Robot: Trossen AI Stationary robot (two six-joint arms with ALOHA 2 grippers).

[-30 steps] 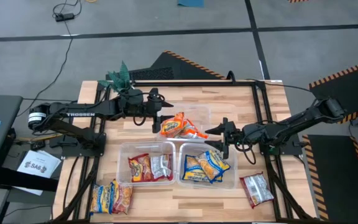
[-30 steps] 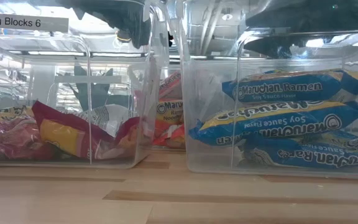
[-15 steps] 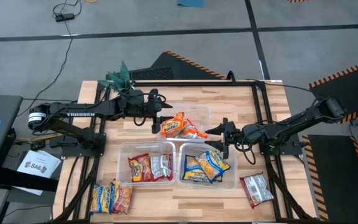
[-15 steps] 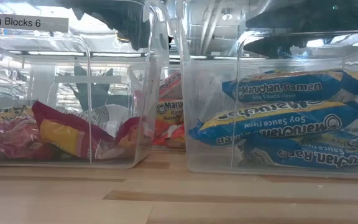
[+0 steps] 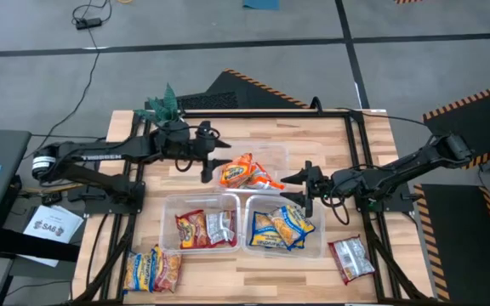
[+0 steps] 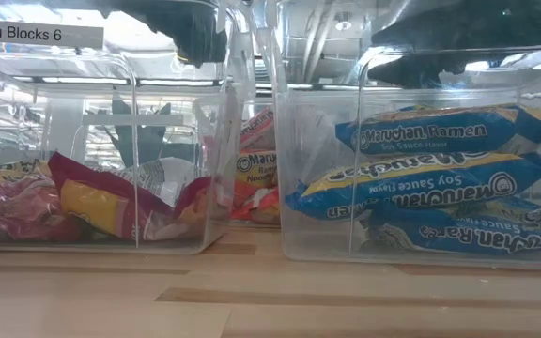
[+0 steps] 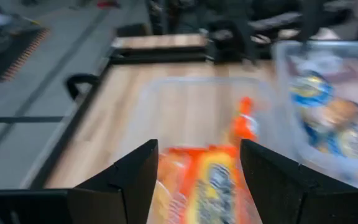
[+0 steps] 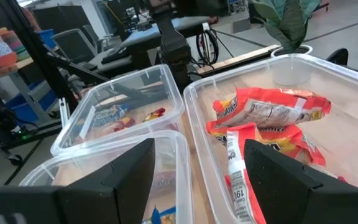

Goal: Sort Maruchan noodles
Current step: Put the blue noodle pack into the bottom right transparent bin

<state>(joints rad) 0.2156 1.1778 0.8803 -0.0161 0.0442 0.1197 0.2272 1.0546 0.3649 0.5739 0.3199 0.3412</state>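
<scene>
Seen from above, the left gripper hangs spread and empty beside the orange packets in the far tub; the right gripper, spread too, waits by the blue-packet tub. Low view: blue packets lie stacked. Left wrist view: an orange packet lies between the fingers. A crinkly wrapper might slip from a shallow pinch.

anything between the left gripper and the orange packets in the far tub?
Nothing visible. The left gripper sits at the edge of the far tub, fingers open, with the orange packets right in front of it. The left wrist view shows the packets between the fingers with no obstacle; only the tub's low clear wall is nearby.
</scene>
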